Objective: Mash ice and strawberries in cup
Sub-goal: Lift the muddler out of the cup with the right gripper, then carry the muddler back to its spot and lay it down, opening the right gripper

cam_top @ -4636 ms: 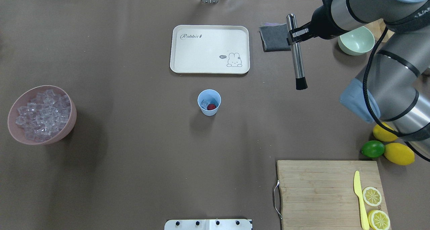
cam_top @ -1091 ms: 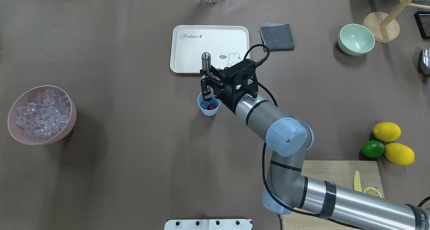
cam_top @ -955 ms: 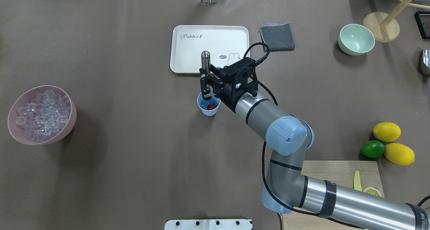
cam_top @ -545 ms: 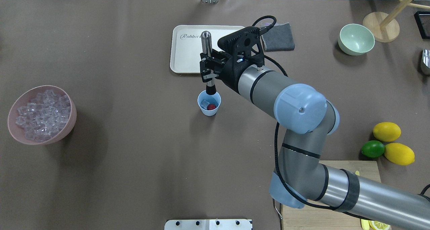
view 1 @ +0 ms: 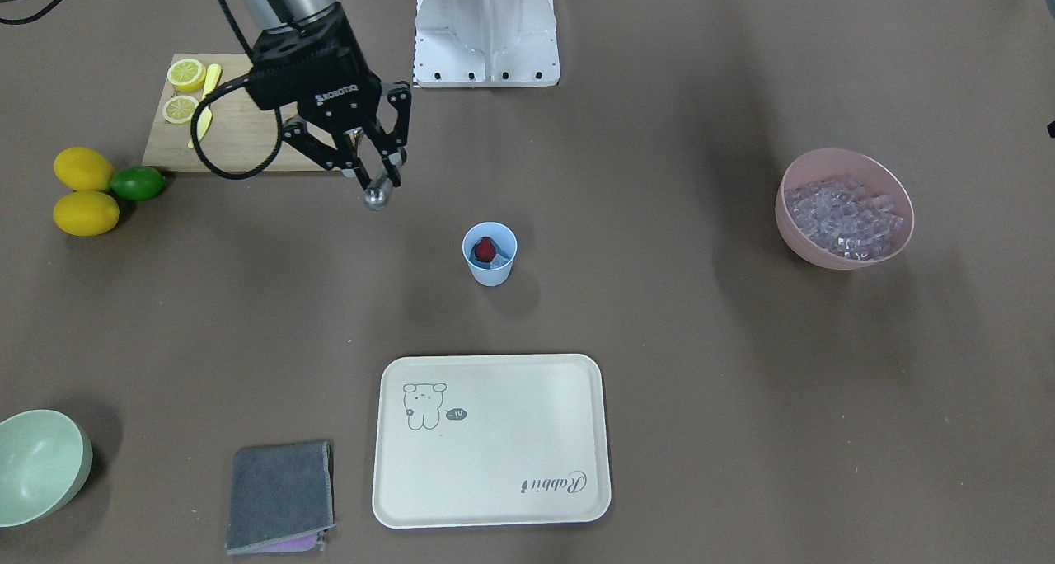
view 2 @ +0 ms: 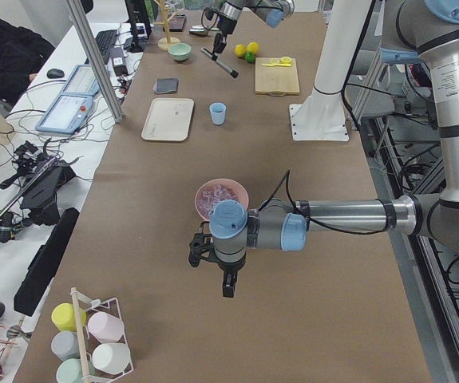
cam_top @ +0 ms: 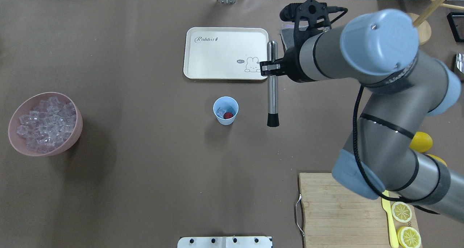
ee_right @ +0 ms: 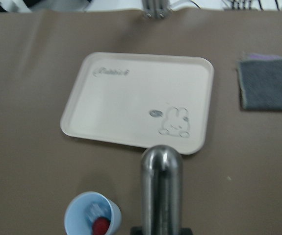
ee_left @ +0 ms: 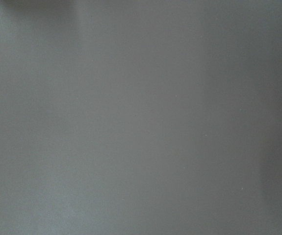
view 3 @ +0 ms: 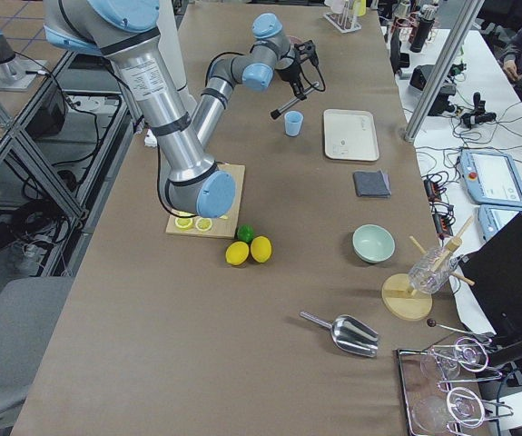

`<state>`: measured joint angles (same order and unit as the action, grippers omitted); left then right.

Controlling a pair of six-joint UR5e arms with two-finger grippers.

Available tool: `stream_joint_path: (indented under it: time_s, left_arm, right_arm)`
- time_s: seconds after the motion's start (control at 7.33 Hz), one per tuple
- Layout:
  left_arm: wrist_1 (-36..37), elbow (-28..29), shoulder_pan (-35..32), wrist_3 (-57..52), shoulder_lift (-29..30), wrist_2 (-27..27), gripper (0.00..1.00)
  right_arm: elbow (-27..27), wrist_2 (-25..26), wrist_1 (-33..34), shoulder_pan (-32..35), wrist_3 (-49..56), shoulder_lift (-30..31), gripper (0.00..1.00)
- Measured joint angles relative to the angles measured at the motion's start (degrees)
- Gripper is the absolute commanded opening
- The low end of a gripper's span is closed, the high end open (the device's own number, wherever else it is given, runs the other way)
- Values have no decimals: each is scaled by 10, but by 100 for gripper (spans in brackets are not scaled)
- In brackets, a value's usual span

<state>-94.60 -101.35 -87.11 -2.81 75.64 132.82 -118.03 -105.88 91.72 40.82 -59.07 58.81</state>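
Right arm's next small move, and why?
Probably move the masher away from the cup and set it down: the right pincer grips it off to the cup's side, tip clear of the rim, though the strawberry inside looks whole beside the ice.

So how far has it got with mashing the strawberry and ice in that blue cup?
Done: the cup is loaded, with a strawberry and ice inside.
In hand: the right gripper is shut on a metal muddler, held in the air beside the cup, not in it.
Left: the mashing shows no result yet, as far as I can tell. The strawberry looks whole and the ice looks like cubes.
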Motion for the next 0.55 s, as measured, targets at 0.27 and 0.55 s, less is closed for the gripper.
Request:
stream_joint_path:
  time_s: [0.27,0.55]
  left_arm:
    - [-8,-1,0,-1,0,-1,99]
    - [-11,-4,-1,-1,0,-4,99]
  right_arm:
    - [19,-123,100,52,13,25,0]
    - [89,-219,119,103,95,45,0]
